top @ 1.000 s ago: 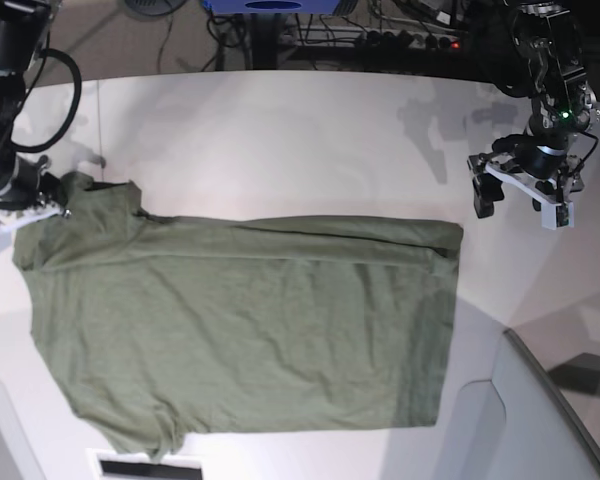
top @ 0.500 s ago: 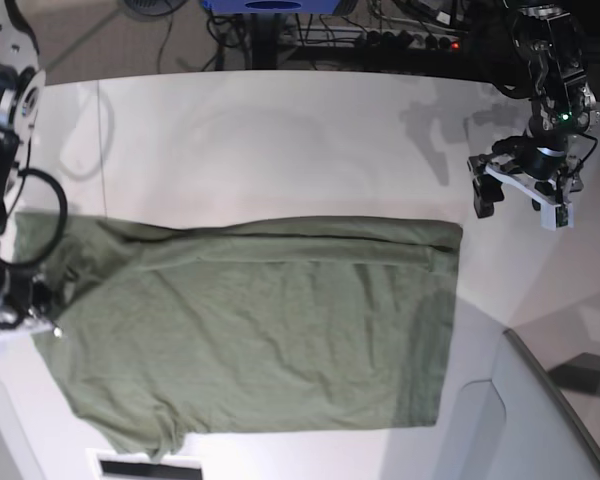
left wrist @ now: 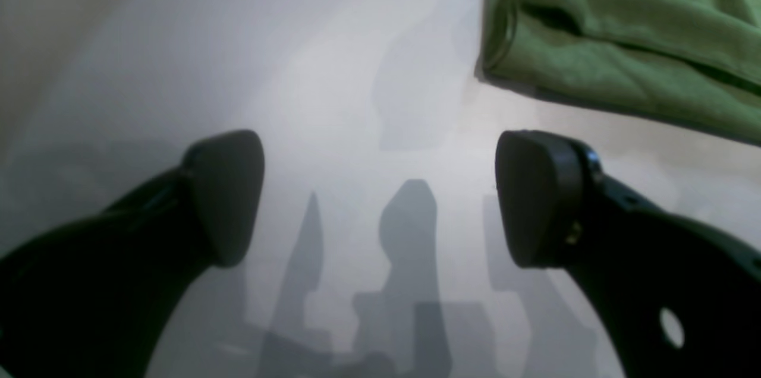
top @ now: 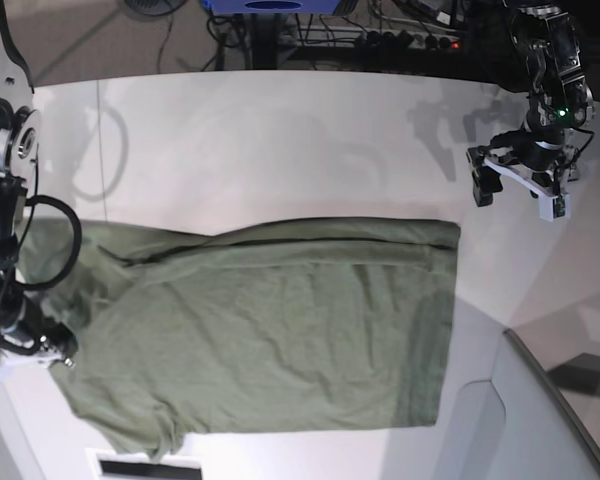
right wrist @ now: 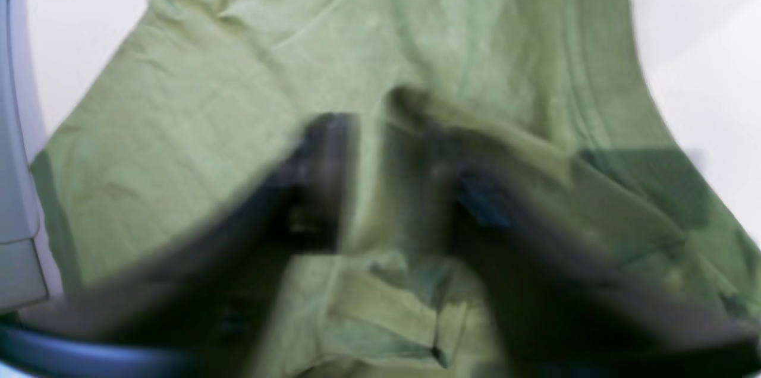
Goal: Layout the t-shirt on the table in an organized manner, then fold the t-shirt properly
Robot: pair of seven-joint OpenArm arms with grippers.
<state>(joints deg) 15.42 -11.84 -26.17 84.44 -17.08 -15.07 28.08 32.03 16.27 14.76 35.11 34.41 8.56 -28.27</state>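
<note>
Since the earlier frame my right gripper has dragged the t-shirt sleeve down the table; now it is opening over the limp, light cloth. I'd pinch hems. Left gripper hovers apart, empty.

The t-shirt is olive-green soft fabric, spread mostly flat on the white table with shallow wrinkles. One end is rumpled on the table beneath the opening right gripper jaws (that wrist view is blurred). Its far corner lies beyond the spread jaws of the left gripper, apart from them.
</note>
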